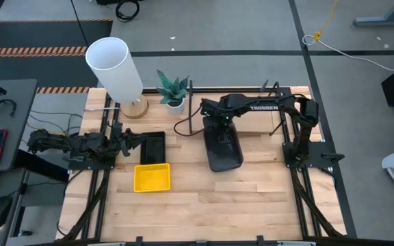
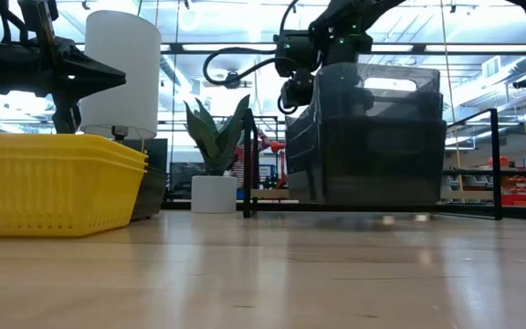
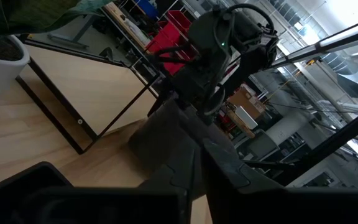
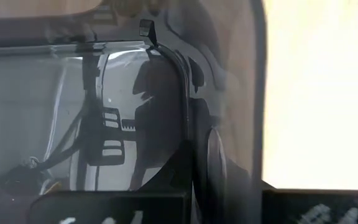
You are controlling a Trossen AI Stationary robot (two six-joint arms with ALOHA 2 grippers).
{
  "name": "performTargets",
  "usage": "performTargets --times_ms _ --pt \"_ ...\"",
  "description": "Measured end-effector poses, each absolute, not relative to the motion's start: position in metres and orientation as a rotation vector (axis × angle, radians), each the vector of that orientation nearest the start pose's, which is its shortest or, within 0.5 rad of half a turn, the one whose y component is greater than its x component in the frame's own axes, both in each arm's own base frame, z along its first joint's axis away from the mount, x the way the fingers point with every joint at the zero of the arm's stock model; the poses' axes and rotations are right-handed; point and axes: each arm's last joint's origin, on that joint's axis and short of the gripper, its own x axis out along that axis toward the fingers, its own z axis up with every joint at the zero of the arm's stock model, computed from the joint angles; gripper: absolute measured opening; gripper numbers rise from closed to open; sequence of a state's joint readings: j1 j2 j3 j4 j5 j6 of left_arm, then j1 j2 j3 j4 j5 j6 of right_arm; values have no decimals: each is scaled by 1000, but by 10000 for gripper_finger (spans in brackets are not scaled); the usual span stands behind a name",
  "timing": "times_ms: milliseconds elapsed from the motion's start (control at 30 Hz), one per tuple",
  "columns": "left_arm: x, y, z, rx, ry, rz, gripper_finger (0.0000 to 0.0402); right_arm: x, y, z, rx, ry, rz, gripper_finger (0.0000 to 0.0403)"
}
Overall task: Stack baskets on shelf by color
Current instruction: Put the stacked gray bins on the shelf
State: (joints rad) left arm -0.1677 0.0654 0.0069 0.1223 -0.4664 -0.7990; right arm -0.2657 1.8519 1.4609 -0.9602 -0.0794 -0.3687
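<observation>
High view shows you "TROSSEN" in white on the right arm's link. Your right gripper [image 1: 219, 127] pinches the far rim of the dark grey basket [image 1: 224, 149], which sits mid-table by the shelf [image 1: 279, 116] at the far edge, its long axis running far to near. The black basket [image 1: 152, 147] and yellow basket [image 1: 152, 177] lie toward the left edge. Your left gripper [image 1: 123, 139] is shut.

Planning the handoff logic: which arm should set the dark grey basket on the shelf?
Right. The right gripper already grips the dark grey basket at the shelf front. The left gripper sits across the table by the black basket and yellow basket.
</observation>
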Motion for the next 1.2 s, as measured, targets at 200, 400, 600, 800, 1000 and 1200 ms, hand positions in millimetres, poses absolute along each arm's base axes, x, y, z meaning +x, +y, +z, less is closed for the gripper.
performTargets --times_ms 200,400,600,800,1000,1200 --pt "99 -4 172 -813 -177 259 36 352 -93 230 -72 1329 98 18" --pt "99 -4 172 -813 -177 258 39 352 -93 232 -65 1331 103 20" --pt "99 -4 172 -813 -178 258 32 352 -93 232 -64 1333 104 21" --pt "99 -4 172 -813 -177 258 31 352 -93 231 -57 1335 100 21" --pt "99 -4 172 -813 -178 258 38 352 -93 231 -55 1334 105 22" --pt "99 -4 172 -813 -177 258 39 350 -92 231 -47 1353 120 22"
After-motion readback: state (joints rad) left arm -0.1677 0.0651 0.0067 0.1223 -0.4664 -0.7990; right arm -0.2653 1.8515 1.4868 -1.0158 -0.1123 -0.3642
